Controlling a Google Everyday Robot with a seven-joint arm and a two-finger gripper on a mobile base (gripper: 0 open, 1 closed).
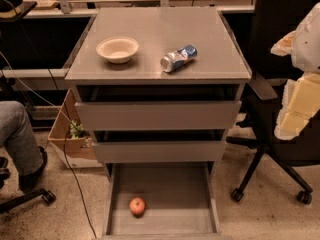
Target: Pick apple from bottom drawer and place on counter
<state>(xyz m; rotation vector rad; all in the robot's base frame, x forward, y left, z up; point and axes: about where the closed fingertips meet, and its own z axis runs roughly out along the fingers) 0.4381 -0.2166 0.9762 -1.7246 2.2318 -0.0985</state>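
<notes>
Nothing of the job is done yet, by my reading. The apple (137,206) lies on the floor of the bottom drawer (175,194), left of centre and near the front wall, touching nothing else. The drawer is already pulled well out, so opening it is not needed. What is left is all of the handling: reach down, take the apple, lift it past the two closed upper drawers (157,115), and set it on the desk (160,29).

My tool (299,101) hangs at the right edge of the view, well apart from the apple and well above the height of the desk. I see it only as pale white and yellowish blocks, but it is released, not clenched. Nothing appears to be in it.

The apple is small, round and red-orange, with a smooth skin; I expect it to roll if nudged. The drawer is a wide, shallow grey metal tray with a flat, plain floor and low walls. The desk is a smooth, slightly glossy grey slab. On it sit a shallow cream bowl (117,49) at the left and a dented silver-blue can (178,58) on its side at the right, with bare surface between them and behind.
</notes>
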